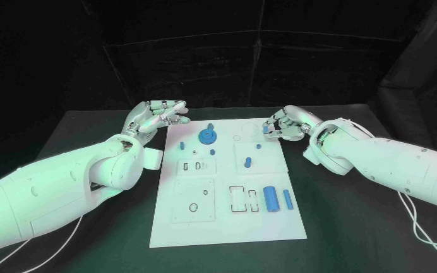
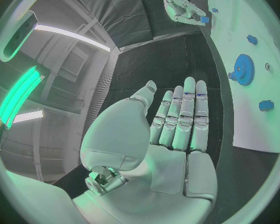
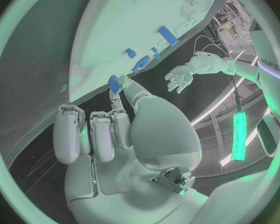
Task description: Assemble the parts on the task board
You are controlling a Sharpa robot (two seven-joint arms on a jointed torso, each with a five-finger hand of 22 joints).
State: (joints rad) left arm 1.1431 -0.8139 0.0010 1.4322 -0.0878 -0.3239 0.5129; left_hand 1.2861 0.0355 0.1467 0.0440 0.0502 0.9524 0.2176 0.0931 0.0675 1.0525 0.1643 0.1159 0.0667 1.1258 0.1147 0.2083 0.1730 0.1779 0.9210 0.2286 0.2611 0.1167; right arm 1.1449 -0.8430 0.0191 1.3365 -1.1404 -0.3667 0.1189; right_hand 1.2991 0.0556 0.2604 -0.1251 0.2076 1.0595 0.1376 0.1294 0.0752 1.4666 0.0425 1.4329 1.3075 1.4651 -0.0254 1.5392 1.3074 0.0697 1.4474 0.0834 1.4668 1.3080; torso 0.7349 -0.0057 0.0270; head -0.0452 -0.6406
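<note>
While the small blue part [image 3: 114, 83] sits pinched at the right hand's [image 1: 284, 123] fingertips over the upper right edge of the white task board [image 1: 228, 222], lowering it squarely and slowly over its seat looks wisest. The left hand [image 1: 156, 116] hovers spread and empty at the board's upper left. The right wrist view reveals the pinch; the head view places the blue gear [image 1: 208, 136].
</note>
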